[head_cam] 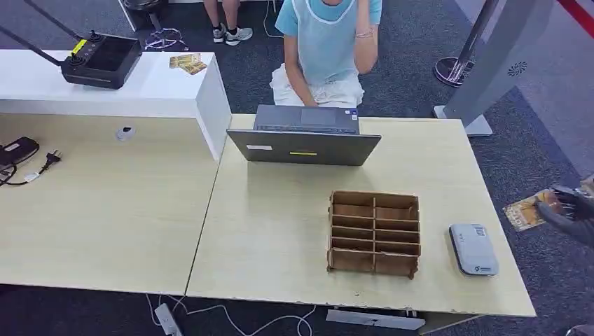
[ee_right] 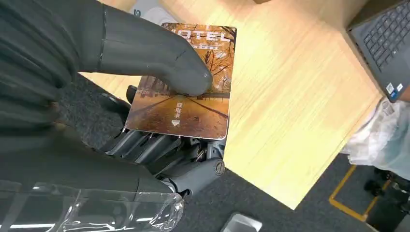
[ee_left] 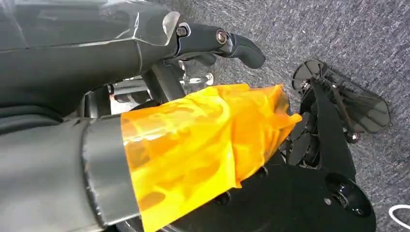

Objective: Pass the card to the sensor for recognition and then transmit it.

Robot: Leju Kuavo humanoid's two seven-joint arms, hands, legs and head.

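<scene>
The card, a hotel key card printed with an autumn road, is out past the table's right edge. My right hand pinches it, with the thumb pressed on the card and the dark fingers underneath. The sensor, a flat grey-and-white reader, lies on the table near the right front corner, to the left of the held card. My left hand hangs over the carpet; its thumb is wrapped in orange tape, a dark finger sticks out, and nothing is in it.
A wooden divider box stands just left of the sensor. Behind it is an open laptop, where a person sits. The white counter at far left carries a controller and spare cards. A grey gate post stands at far right.
</scene>
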